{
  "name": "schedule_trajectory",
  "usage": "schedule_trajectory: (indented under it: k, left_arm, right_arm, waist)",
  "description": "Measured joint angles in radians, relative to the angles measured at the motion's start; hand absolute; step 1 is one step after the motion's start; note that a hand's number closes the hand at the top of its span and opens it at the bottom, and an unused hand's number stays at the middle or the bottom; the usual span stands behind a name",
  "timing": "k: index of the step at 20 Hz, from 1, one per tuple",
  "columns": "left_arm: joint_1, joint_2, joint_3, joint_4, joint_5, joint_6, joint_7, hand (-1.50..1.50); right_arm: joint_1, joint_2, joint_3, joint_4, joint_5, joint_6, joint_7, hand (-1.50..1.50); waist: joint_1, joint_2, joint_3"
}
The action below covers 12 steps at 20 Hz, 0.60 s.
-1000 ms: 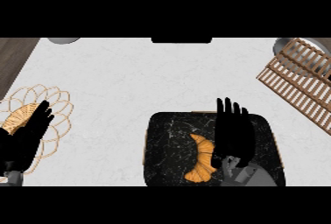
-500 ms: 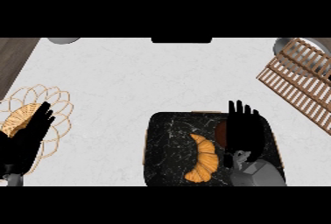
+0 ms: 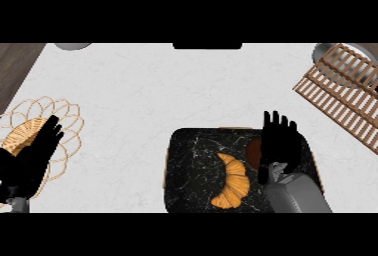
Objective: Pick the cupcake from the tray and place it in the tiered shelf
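Note:
A black marbled tray (image 3: 190,172) lies at the counter's lower middle. On it a golden croissant (image 3: 231,181) lies lengthwise. To the croissant's right a dark brown cupcake (image 3: 253,152) shows only as a sliver, most of it hidden under my right hand (image 3: 280,147). That hand hovers flat over the tray's right side, fingers straight and pointing away, open. The wooden slatted tiered shelf (image 3: 341,96) stands at the upper right, well apart from the hand. My left hand (image 3: 33,161) rests open at the left edge.
A wire basket (image 3: 65,116) with a piece of bread (image 3: 19,136) sits at the far left, partly under my left hand. A grey bowl (image 3: 72,46) is at the back left, and a dark object (image 3: 207,46) at the back middle.
My right hand has slid a little to the right over the tray, uncovering the cupcake's left edge. The left hand has stayed still.

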<state>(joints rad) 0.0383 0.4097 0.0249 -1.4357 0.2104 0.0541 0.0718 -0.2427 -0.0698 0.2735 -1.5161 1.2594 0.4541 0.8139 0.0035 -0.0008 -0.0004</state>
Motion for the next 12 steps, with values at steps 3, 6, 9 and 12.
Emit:
schedule_trajectory:
  k: [3, 6, 9, 12]
  left_arm:
    - [0.007, 0.003, 0.028, 0.009, -0.004, -0.037, -0.002, 0.00]
    - [0.006, -0.014, 0.038, 0.017, -0.018, -0.048, -0.009, 0.00]
    - [-0.015, -0.031, 0.045, 0.043, -0.036, -0.045, -0.010, 0.00]
    - [-0.004, -0.035, 0.058, 0.046, -0.039, -0.069, -0.020, 0.00]
  right_arm:
    - [-0.008, 0.000, -0.024, 0.035, -0.006, -0.022, -0.024, -1.50]
    - [-0.004, 0.016, -0.033, 0.049, -0.008, -0.041, -0.026, 1.50]
    - [0.007, 0.017, -0.040, 0.061, -0.019, -0.068, -0.056, 1.50]
    - [0.008, 0.000, -0.037, 0.062, -0.017, -0.062, -0.084, 1.50]
  waist:
    - [0.001, -0.003, -0.002]
    - [0.000, -0.007, -0.005]
    - [-0.001, -0.011, -0.009]
    - [0.000, -0.011, -0.008]
